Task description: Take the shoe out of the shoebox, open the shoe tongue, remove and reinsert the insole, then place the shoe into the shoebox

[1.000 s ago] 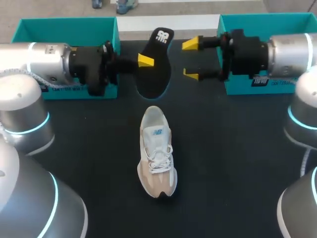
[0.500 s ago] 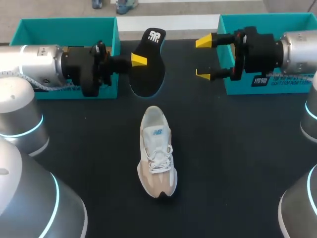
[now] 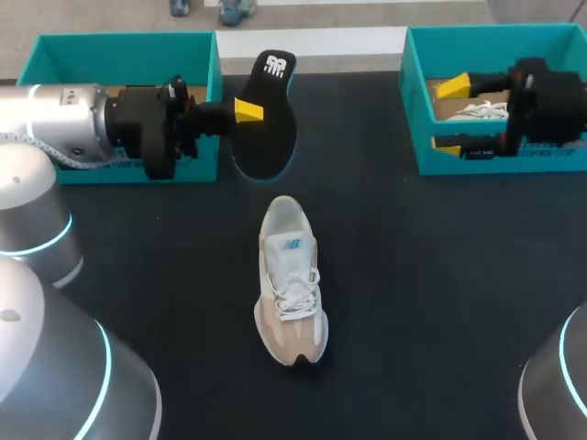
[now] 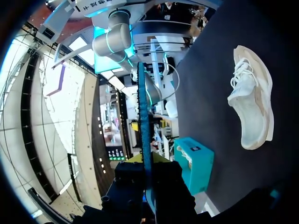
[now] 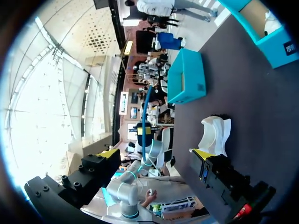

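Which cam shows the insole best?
Head view: the insole shows its full black face, held by the left gripper. Left wrist view sees only its thin edge between its own fingers. Right wrist view catches it edge-on, far off.

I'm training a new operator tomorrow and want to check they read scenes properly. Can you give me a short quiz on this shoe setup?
1. True or false: the left gripper is shut on the black foam insole.
2. Where does the beige and white sneaker lie? A) inside a shoebox; B) on the black table, between the boxes; C) under the insole.
3. Fill in: the right gripper, fingers open, hangs at the ____ teal shoebox.

Key: 1 true; 2 B; 3 right, meaning the right teal shoebox.
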Robot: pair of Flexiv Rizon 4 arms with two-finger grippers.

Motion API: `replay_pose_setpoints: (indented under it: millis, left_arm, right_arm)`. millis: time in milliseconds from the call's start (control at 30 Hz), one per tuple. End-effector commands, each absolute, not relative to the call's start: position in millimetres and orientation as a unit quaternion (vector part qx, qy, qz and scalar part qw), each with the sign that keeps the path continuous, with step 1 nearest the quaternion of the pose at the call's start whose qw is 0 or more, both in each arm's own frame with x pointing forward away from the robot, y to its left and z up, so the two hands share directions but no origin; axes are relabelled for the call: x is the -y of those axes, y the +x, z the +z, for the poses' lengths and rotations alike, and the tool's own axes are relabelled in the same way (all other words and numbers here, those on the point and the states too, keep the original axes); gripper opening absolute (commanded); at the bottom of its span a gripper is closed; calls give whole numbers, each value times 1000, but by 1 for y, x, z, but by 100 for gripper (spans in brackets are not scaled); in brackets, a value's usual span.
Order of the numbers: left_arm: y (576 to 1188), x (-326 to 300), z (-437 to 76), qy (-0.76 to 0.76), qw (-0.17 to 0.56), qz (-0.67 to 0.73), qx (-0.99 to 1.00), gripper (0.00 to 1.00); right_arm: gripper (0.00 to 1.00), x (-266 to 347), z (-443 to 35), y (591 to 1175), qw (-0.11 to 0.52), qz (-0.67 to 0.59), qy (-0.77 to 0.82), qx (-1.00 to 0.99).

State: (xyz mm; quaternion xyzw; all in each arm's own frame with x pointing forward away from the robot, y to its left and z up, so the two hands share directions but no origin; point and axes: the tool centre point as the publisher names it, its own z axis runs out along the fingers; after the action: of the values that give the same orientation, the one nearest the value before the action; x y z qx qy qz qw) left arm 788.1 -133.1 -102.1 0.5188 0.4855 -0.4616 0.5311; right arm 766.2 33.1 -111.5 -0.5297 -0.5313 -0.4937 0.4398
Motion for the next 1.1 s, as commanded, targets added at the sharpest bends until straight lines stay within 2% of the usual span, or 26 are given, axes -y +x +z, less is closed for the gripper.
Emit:
replay_pose_setpoints:
  millis: [33,467,633,733,900,1100]
  left_arm:
    - [787,133,-100,519,530,-460,-487,0]
    - [784,135,-97,497,524,-484,-494,0]
    - [768,141,-88,380,422,-593,-570,0]
    - [761,141,-87,296,327,-647,-622,0]
    - [751,146,-91,161,180,-738,-630,0]
    - [760,147,-84,-52,60,-808,-583,0]
  right_arm:
    - [100,-28,-110,764,439,-493,-531,532]
    - [100,-28,-110,764,439,-493,-531,532]
    - [100,-28,-110,764,439,-493,-531,532]
    - [100,-28,-110,764,439,-493,-531,532]
    - [100,-28,-110,764,439,-493,-531,532]
    - [100,-28,-110,764,439,-493,-531,532]
